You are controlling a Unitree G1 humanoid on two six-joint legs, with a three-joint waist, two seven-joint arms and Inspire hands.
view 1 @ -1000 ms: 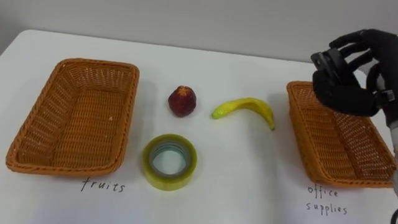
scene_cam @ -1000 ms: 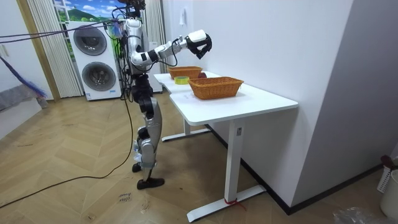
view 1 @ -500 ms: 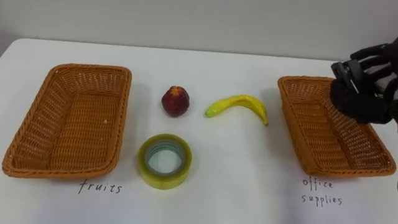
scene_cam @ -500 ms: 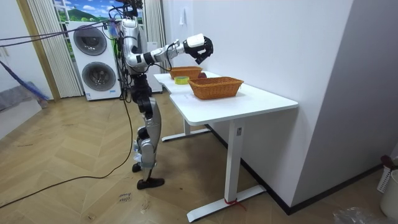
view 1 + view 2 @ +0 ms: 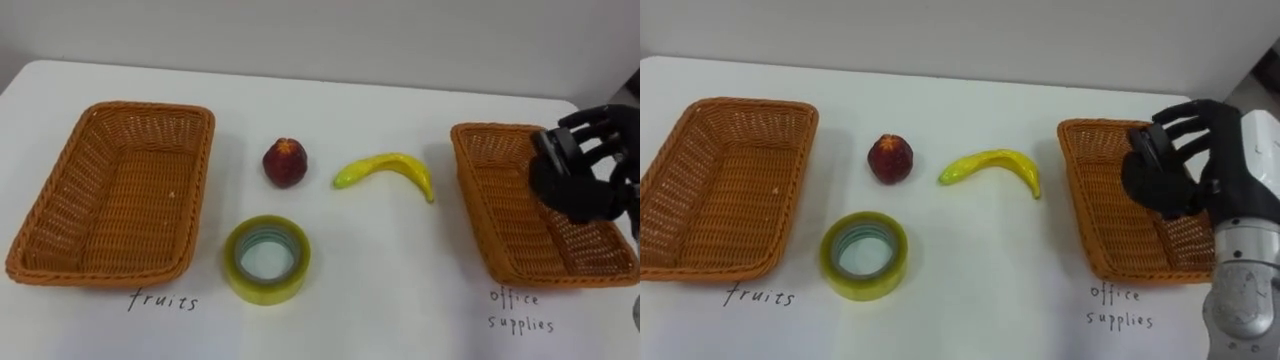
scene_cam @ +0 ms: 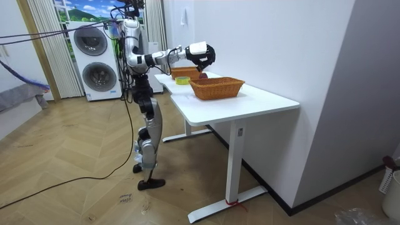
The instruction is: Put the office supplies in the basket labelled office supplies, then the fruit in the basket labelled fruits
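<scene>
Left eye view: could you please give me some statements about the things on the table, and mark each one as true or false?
1. The fruits basket is empty. True.
2. The banana lies in the office supplies basket. False: it lies on the table, between the red fruit and that basket.
3. The tape roll lies nearer the robot than the red fruit. True.
4. The right hand is over the fruits basket. False: it is over the office supplies basket.
</scene>
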